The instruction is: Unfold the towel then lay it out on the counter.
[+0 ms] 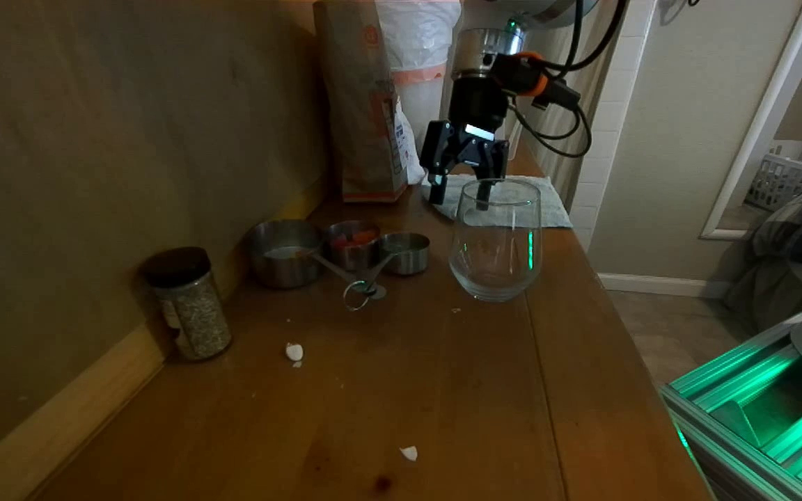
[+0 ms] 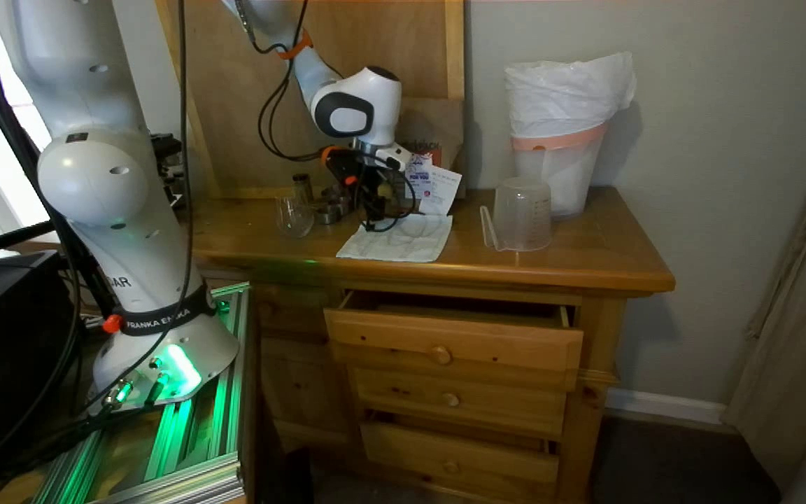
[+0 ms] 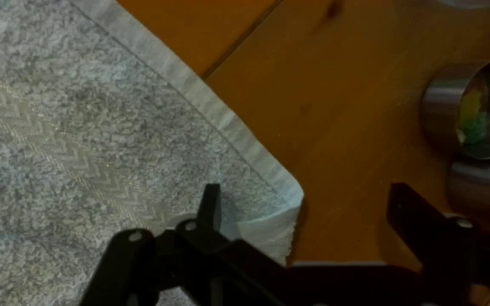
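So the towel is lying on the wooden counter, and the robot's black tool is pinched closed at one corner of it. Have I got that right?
Not quite: the tool isn't pinched closed. The wrist view shows its fingers spread wide apart. The rest stands: the towel is lying on the wooden counter, with the black tool at one corner of it.

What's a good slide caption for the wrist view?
Open gripper spanning a corner of the towel on the counter, metal cups at the picture's right edge.
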